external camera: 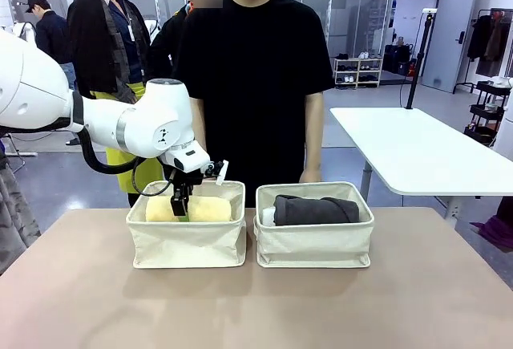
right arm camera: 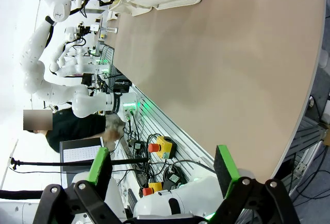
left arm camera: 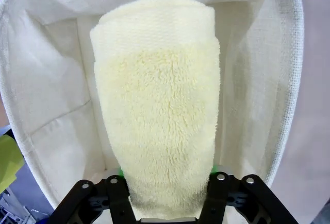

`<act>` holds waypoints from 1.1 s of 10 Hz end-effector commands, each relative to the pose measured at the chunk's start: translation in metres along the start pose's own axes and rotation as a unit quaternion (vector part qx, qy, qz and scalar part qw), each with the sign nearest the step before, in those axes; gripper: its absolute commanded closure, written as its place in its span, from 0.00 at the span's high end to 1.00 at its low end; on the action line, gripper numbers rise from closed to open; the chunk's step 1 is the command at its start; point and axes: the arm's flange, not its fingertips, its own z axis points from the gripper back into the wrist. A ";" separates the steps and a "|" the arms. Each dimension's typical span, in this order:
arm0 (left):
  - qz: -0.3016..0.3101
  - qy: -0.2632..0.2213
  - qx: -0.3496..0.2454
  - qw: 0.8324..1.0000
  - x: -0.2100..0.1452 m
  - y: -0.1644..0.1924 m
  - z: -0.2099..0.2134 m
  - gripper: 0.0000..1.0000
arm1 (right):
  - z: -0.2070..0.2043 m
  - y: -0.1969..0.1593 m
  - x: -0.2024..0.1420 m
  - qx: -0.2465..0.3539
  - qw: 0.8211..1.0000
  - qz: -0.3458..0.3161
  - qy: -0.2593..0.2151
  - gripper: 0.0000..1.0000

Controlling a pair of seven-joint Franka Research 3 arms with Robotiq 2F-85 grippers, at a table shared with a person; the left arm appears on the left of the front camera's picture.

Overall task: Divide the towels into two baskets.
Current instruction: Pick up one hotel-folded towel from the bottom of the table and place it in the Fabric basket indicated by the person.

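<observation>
We see the left gripper [external camera: 181,207] lowered into the left basket [external camera: 189,246], its jaws open on both sides of the yellow towel [left arm camera: 160,116], a thick fuzzy terry roll lying lengthwise between the cream canvas walls; in the front view a peach towel [external camera: 158,208] seems to lie just beside it. The right basket [external camera: 314,245], just beside the left one, holds the grey towel [external camera: 315,209] with a white towel [external camera: 268,217] at its left end. Our right gripper [right arm camera: 162,170] hangs off the table [right arm camera: 232,74] edge, jaws wide apart with nothing between them.
</observation>
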 end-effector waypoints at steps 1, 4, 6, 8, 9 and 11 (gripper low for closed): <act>-0.002 -0.005 0.004 1.000 -0.002 0.004 0.008 1.00 | 0.001 0.003 -0.002 -0.005 1.000 0.000 0.006 1.00; 0.001 -0.007 0.011 1.000 -0.004 0.003 0.012 1.00 | 0.001 0.003 -0.002 -0.005 1.000 0.000 0.006 1.00; 0.005 -0.016 0.018 1.000 -0.006 0.003 0.018 1.00 | 0.001 0.003 -0.002 -0.005 1.000 0.000 0.006 1.00; 0.003 -0.005 0.012 1.000 -0.002 0.006 0.012 1.00 | 0.001 0.003 -0.002 -0.005 1.000 0.000 0.006 1.00; 0.003 -0.005 0.012 1.000 -0.002 0.006 0.012 1.00 | 0.001 0.003 -0.002 -0.005 1.000 0.000 0.006 1.00; 0.003 -0.005 0.012 1.000 -0.002 0.006 0.012 1.00 | 0.001 0.003 -0.002 -0.005 1.000 0.000 0.006 1.00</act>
